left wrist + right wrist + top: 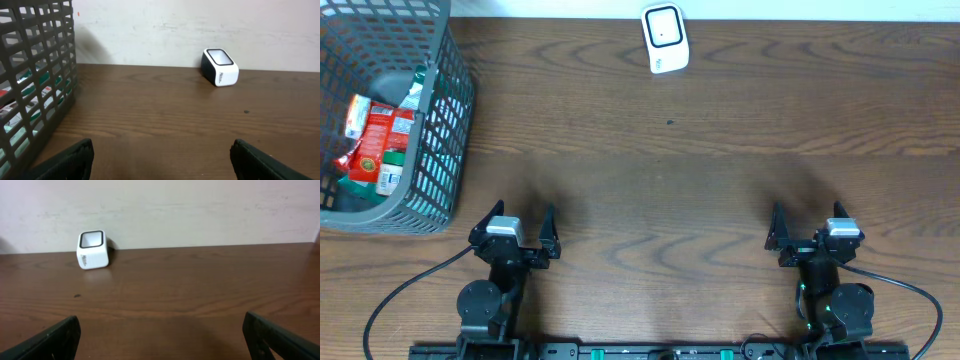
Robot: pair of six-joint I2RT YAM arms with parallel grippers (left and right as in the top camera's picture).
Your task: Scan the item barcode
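Your left tool (pixel 524 212) and right tool (pixel 807 211) both sit with jaws wide apart, holding nothing. Overhead looks down on the crinkly red-green packets (pixel 375 140) inside the grey mesh basket (pixel 442 120); left wrist only glimpses them through the grid. The boxy white scanner (pixel 665 38) sits well right of the basket on the wood-grain table (pixel 670 170).

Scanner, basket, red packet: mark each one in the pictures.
scanner (pixel 220 69), left wrist view, white face below the window.
basket (pixel 445 140), overhead view, mesh wall nearest the scanner.
red packet (pixel 382 130), overhead view, middle of the red wrapper.
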